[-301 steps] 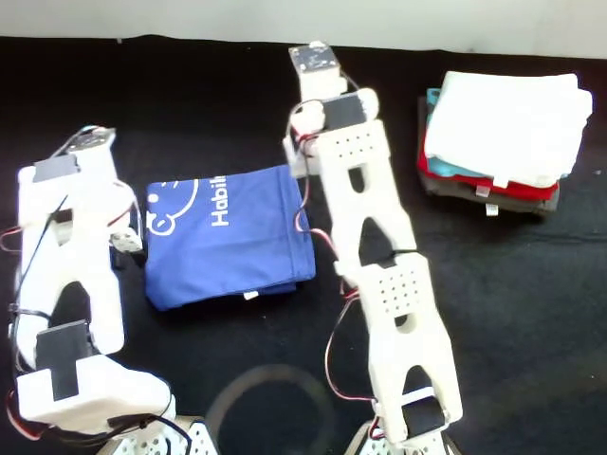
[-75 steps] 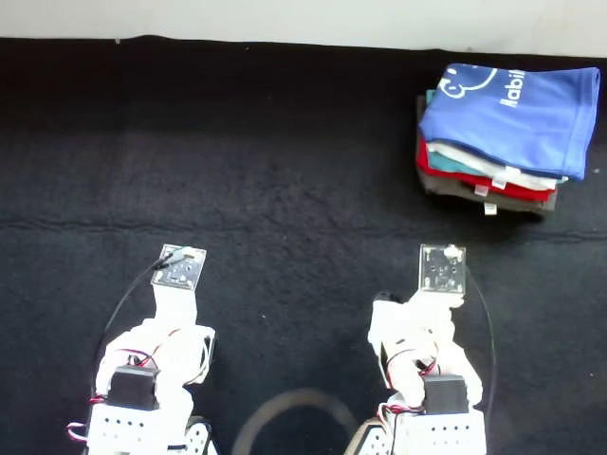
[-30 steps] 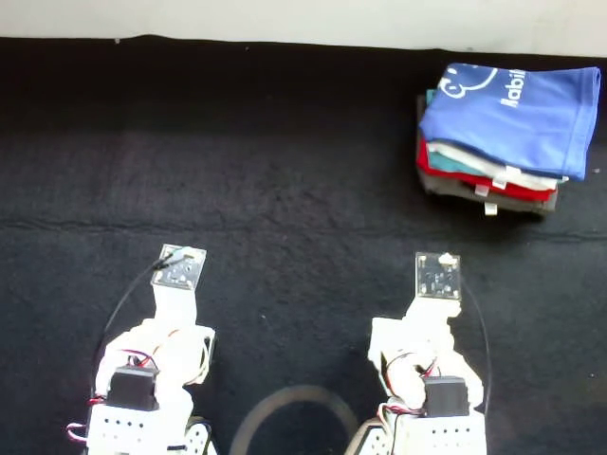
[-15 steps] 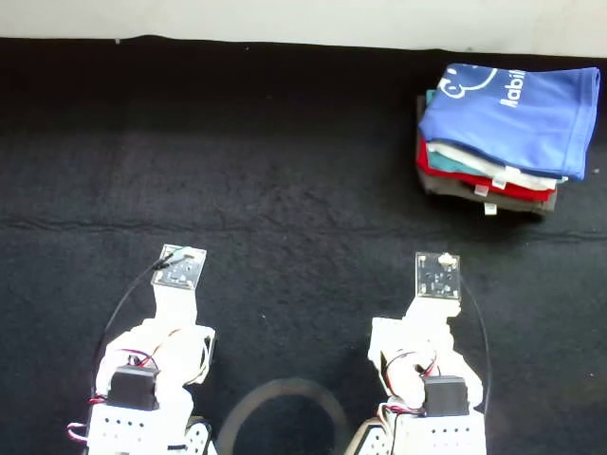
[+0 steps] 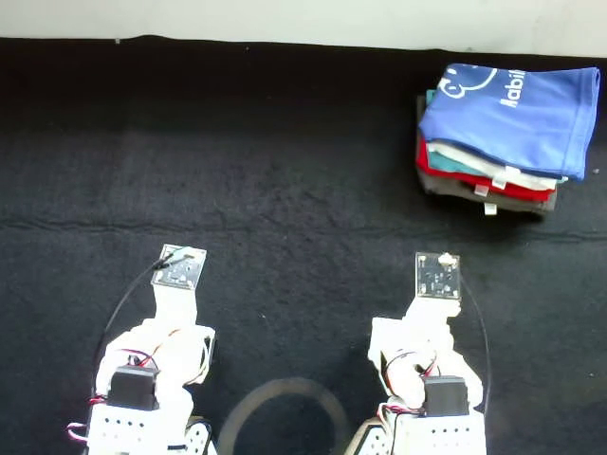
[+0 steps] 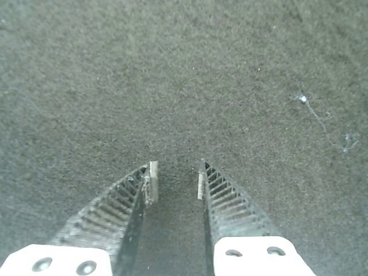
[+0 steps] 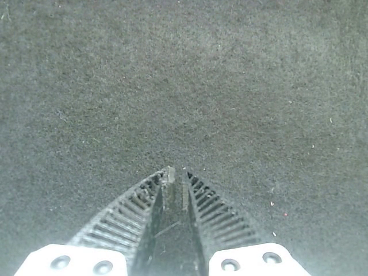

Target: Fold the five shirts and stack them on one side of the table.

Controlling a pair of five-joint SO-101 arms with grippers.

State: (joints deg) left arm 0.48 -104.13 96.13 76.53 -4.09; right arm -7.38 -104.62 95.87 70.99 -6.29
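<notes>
Black fuzzy cloth covers the bench (image 5: 285, 142); a pale wall strip (image 5: 285, 19) runs along its far edge. A faint ring mark (image 5: 280, 412) sits between the two arm bases. A few lint specks lie on the cloth ahead of both end effectors.

Left end effector (image 6: 175, 181): narrow gap between the tips, holding nothing, cloth just below. Right end effector (image 7: 174, 184): tips pinched almost together, holding nothing. Left arm (image 5: 156, 379) and right arm (image 5: 427, 379) are both folded back at the near edge.

Versus 10 s ago: the blue shirt (image 5: 512, 109) lay on the cloth between the outstretched arms and white topped the pile. Now blue tops the pile and both arms are tucked in. No difference from 0.5 s ago.

The shirt stack (image 5: 498, 142) sits far ahead and to the right of the right end effector, well apart, and farther still from the left one. Layers top down: blue, white, teal, red, dark grey. Its long axis runs side to side along the far edge, with the blue shirt slightly skewed. The print faces up at the blue shirt's far side; the tags stick out on the side facing the end effectors.
</notes>
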